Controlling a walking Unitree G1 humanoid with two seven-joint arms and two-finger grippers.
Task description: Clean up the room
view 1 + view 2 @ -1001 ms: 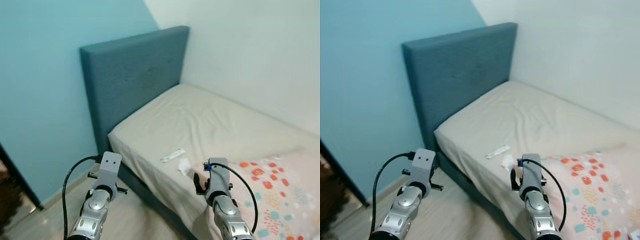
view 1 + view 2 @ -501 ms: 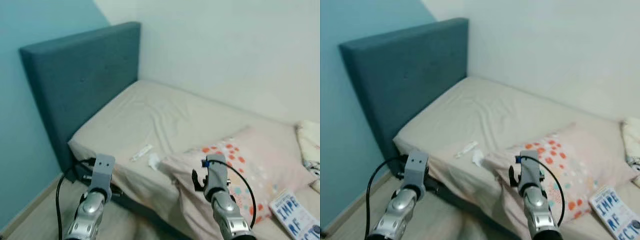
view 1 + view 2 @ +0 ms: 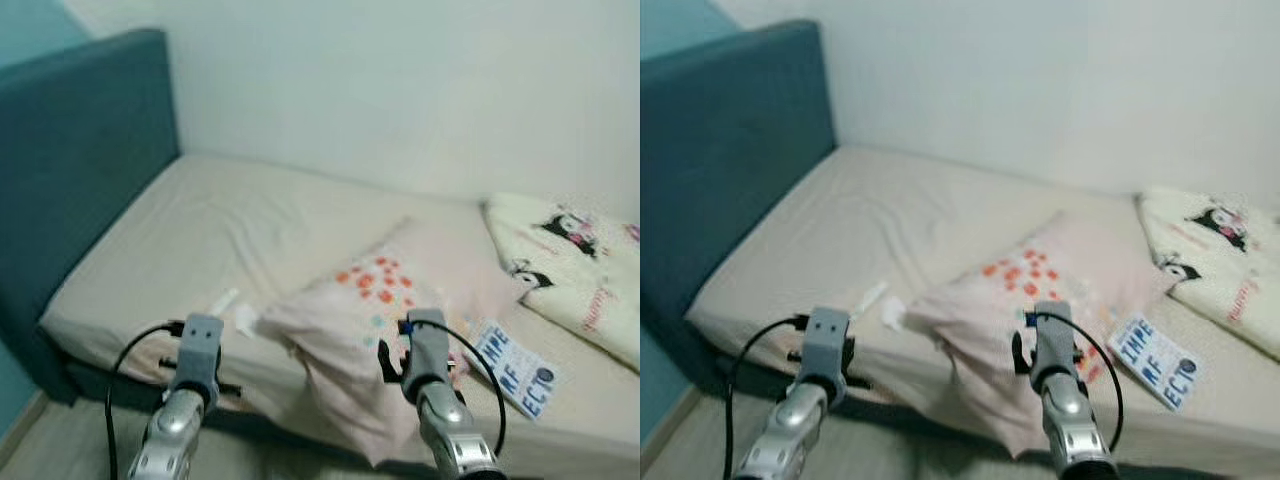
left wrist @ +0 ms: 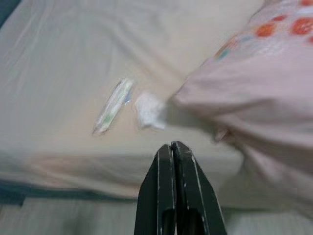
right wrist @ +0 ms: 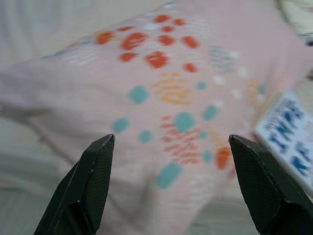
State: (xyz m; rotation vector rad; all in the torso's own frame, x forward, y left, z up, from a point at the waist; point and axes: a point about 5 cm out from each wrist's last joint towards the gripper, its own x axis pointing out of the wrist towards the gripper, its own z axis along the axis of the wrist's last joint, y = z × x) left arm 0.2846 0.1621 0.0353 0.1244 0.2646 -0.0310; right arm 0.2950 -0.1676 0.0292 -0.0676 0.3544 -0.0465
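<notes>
Pillow: pink spotted pillow [image 3: 390,300] sags over the bed's near edge, beside a wrapper [image 4: 113,105] and crumpled tissue [image 4: 149,109].
Change: the view has swung right, bringing a book [image 3: 513,365] and blanket [image 3: 570,265] into sight; more clutter to clear.
Right gripper [image 5: 173,188]: spread wide, empty, facing the pillow.
Left gripper [image 4: 172,147]: closed, empty.
Surface: beige mattress [image 3: 240,220], teal headboard [image 3: 70,170], white wall [image 3: 400,90].
</notes>
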